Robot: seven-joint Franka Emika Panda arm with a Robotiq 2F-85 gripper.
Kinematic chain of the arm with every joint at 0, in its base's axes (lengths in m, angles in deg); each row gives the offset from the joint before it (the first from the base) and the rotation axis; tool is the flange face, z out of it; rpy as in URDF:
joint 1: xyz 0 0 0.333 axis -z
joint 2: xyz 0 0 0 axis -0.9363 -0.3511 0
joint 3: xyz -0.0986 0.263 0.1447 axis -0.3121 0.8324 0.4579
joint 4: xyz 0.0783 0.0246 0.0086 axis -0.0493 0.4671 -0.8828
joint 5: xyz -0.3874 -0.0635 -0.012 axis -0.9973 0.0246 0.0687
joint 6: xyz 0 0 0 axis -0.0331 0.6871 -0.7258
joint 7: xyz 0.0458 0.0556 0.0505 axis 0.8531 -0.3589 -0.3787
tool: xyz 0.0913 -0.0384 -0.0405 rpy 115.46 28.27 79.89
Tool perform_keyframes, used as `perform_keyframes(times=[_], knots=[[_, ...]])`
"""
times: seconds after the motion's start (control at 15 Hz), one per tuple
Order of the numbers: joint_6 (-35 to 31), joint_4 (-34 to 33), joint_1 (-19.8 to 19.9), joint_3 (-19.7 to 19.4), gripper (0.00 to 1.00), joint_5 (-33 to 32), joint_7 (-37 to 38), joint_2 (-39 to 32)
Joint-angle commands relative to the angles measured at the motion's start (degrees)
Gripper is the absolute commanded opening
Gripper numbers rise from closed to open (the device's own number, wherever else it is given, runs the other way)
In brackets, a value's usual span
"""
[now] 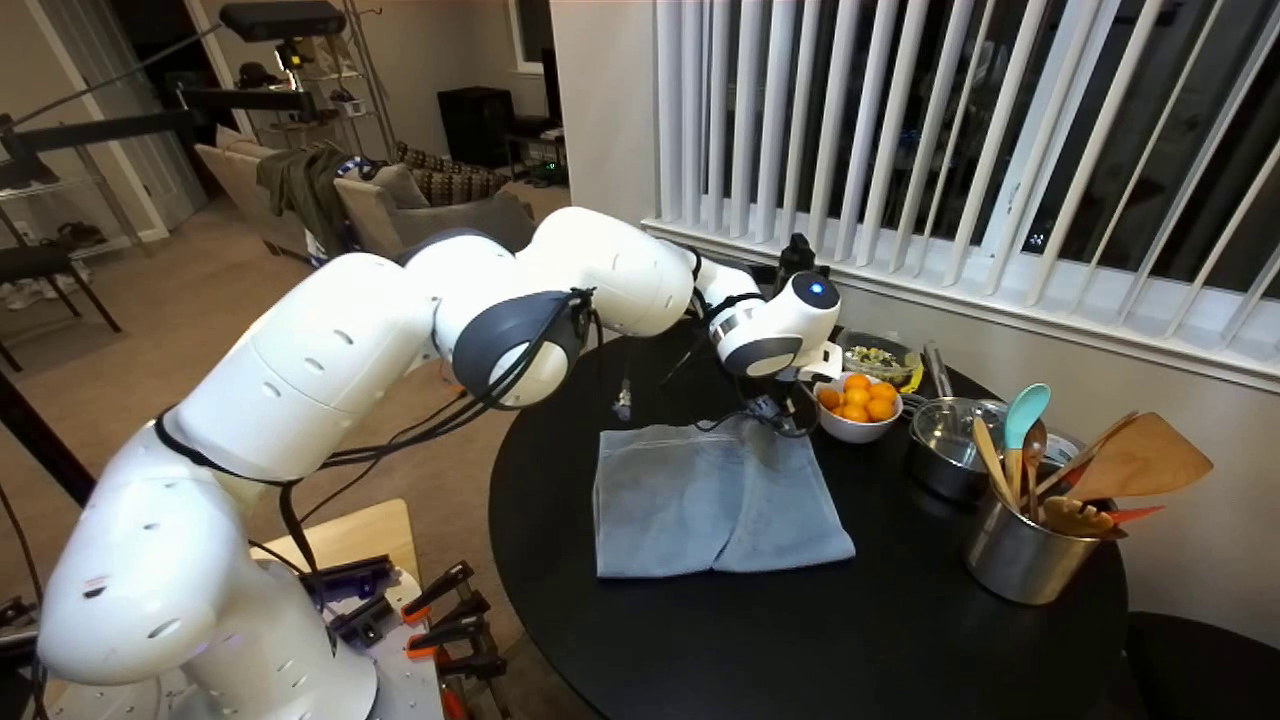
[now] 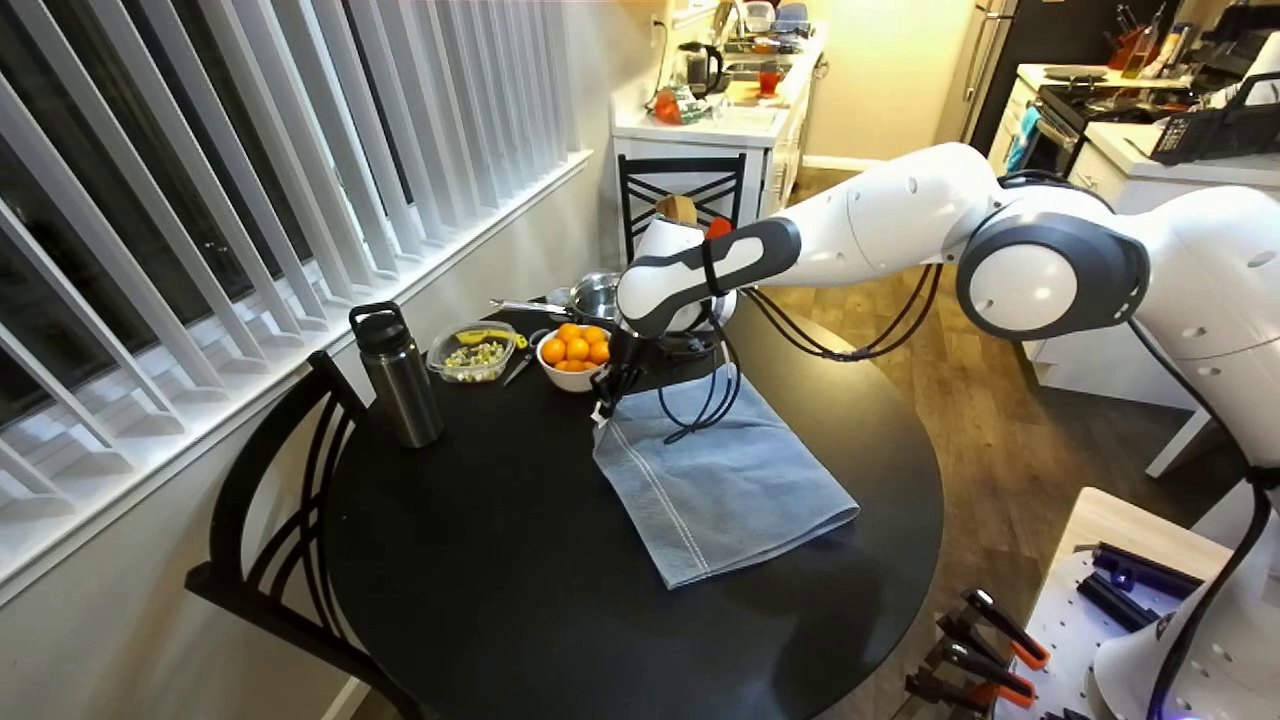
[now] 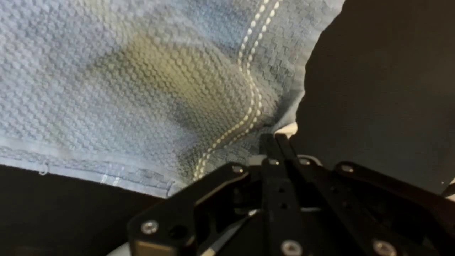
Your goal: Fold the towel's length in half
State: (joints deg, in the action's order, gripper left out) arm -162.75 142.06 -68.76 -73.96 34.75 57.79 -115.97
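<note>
The light grey-blue towel (image 1: 670, 500) lies on the round black table, and it also shows in an exterior view (image 2: 740, 490) with a double white stitch line along one edge. In the wrist view the towel (image 3: 142, 89) bunches up at its edge near a corner, beside the stitching. My gripper (image 3: 279, 137) is closed there, with a pinch of the towel's edge between its fingertips and a white bit showing at the tips. In an exterior view the gripper (image 2: 605, 405) is low at the towel's far corner, close to the table. The arm's cables hang over the towel.
A white bowl of oranges (image 1: 858, 432) stands close beside the gripper. A clear food container (image 2: 470, 355), a lidded pot (image 1: 940, 465) and a steel pot of utensils (image 1: 1030, 560) stand around the table's window side. A steel bottle (image 2: 402, 385) stands near a chair.
</note>
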Motion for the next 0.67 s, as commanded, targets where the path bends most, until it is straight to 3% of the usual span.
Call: perform_keyframes(times=[0.0,0.2,0.6], knots=[[1.10,-3.67,-2.20,-0.61,0.28,-3.60,3.29,-3.48],[0.09,-3.11,-3.36,-0.80,0.38,-5.14,3.77,-3.51],[-2.04,0.96,-4.42,-0.92,0.76,-7.47,3.27,0.13]])
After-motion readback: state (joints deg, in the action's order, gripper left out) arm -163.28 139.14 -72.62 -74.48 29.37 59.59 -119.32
